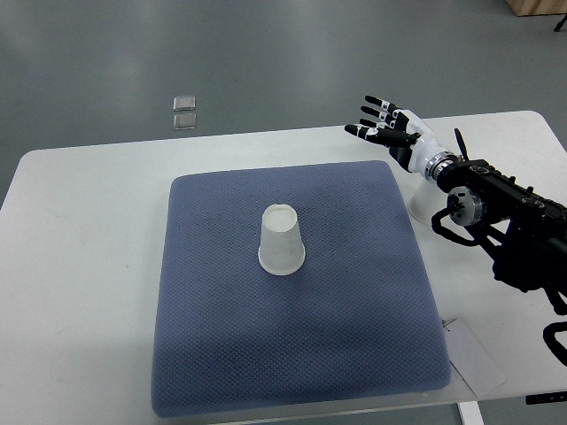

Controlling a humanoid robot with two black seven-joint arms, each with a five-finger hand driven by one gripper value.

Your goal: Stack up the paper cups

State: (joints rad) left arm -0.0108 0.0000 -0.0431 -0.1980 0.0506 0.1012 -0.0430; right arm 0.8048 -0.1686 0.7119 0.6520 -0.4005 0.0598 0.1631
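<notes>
A white paper cup (282, 241) stands upside down near the middle of the blue cushion mat (221, 354). My right hand (383, 126) hovers above the mat's far right corner, fingers spread and holding nothing, well to the right of and beyond the cup. Its black arm (505, 208) comes in from the right edge. A second white object (416, 205), possibly another cup, shows partly behind the arm at the mat's right edge; most of it is hidden. The left arm is out of sight.
The mat lies on a white table (80, 230). A sheet of paper (474, 359) lies at the table's near right corner. Two small clear squares (185, 111) sit on the grey floor beyond the table.
</notes>
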